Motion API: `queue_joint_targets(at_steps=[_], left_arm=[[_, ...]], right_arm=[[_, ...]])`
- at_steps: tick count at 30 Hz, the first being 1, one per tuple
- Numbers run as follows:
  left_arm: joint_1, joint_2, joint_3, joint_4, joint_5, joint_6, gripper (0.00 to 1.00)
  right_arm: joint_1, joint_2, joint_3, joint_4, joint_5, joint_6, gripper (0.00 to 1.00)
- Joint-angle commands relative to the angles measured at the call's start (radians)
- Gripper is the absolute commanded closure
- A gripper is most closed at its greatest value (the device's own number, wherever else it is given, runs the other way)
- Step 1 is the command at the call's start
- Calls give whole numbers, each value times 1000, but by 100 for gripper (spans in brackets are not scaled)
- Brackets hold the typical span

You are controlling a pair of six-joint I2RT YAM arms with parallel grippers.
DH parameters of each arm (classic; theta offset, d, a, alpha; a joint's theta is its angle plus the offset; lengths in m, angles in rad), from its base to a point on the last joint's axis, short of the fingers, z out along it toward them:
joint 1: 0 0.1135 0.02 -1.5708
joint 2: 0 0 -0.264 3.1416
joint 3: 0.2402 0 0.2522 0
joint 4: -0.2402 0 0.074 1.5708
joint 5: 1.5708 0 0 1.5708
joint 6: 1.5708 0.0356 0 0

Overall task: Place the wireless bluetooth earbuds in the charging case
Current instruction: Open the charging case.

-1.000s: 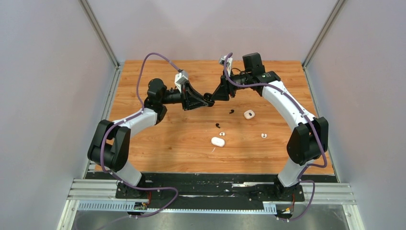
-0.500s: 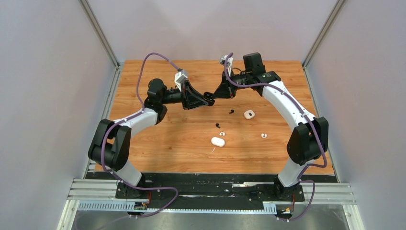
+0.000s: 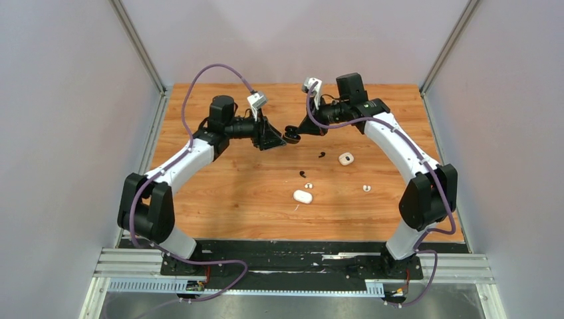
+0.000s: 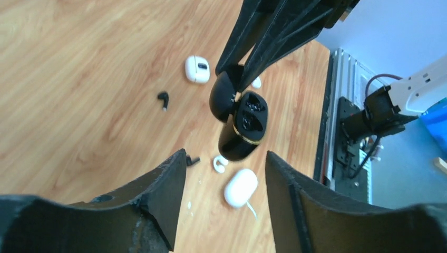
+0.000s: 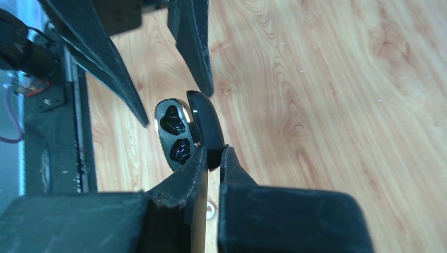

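Aloft, the right gripper [image 5: 211, 158] pinches the open case [image 4: 245, 124] by its lid, wells facing the parted, empty left gripper [image 4: 225, 154], nearer the black earbud [image 4: 163, 97] below.

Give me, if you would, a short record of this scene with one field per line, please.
right gripper: shut on the lid of the black charging case, which hangs open above the table
left gripper: open, fingers clear of the case, holding nothing
case sockets: too dark to tell whether they are filled
black earbuds: two, loose on the table
white earbuds: two, loose on the table
closed white case: lying near the table's middle
other closed white case: lying farther back, towards the right
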Motion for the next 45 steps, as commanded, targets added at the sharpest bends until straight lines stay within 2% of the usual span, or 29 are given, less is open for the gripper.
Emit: queue_joint_targets(at_steps=[1,2,5,10,15,19,29,34,37,40,45], left_arm=[[17,-102,137,-485,-29,334,34],[22,-101,184,-573,-23,353,32],[26,-73,309,-701,-9,413,31],[27,48,478,-846,11,363,37],[27,207,681,-1028,64,399,38],[27,294,784,-1197,95,435,37],[39,374,827,-1276,184,425,38],[111,417,827,-1271,313,356,41],[120,453,879,-1402,381,450,41],[107,482,941,-1548,382,558,42],[92,491,940,-1589,365,600,45]], right_arm=[[22,-77,10,-32,58,-206,100],[29,-83,3,-37,67,-238,100],[45,-98,-12,-64,85,-335,100],[86,-104,7,-125,108,-477,100],[110,-60,87,-217,109,-534,100],[128,-26,135,-240,115,-544,100],[184,-12,155,-239,150,-580,100],[186,-16,144,-246,148,-593,100],[186,-13,140,-247,146,-590,100],[187,2,147,-246,150,-590,100],[192,25,172,-246,145,-590,100]])
